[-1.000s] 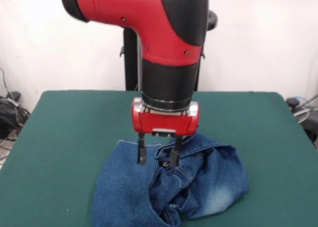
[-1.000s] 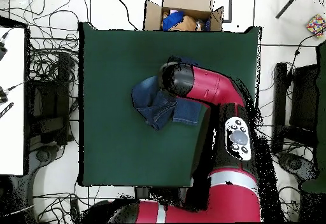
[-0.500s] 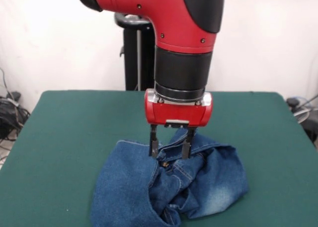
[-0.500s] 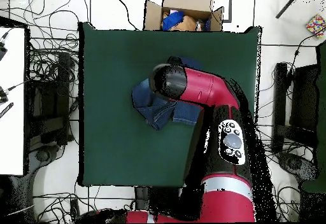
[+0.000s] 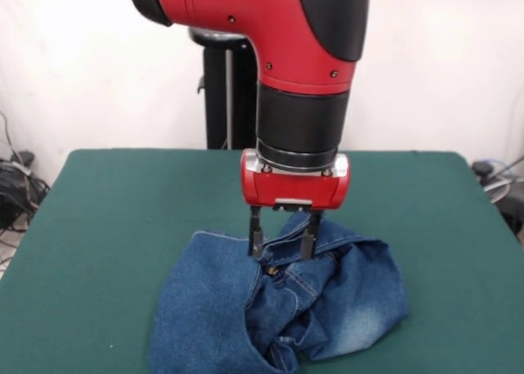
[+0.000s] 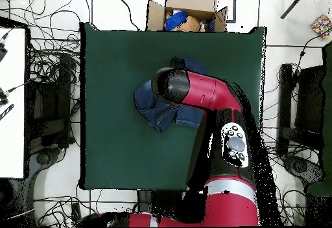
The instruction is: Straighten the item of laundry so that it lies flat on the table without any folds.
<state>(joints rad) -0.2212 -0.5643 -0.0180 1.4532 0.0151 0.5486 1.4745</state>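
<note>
The jeans lie bunched and folded on the dark green table, near its front edge in the front view. They are medium-blue denim with faded patches and tan stitching. My gripper points straight down over the upper middle of the heap, fingers apart, tips at the top fold of the cloth. In the overhead view the jeans show to the left of the arm, which covers part of them and hides the gripper.
A cardboard box with coloured items stands just beyond the table's far edge in the overhead view. Cables lie on the floor around the table. The robot's black pedestal stands behind the table.
The gripper rose a little and shifted to the right in the front view over the last second, staying open. It has barely moved in the last half second. The jeans look unchanged.
</note>
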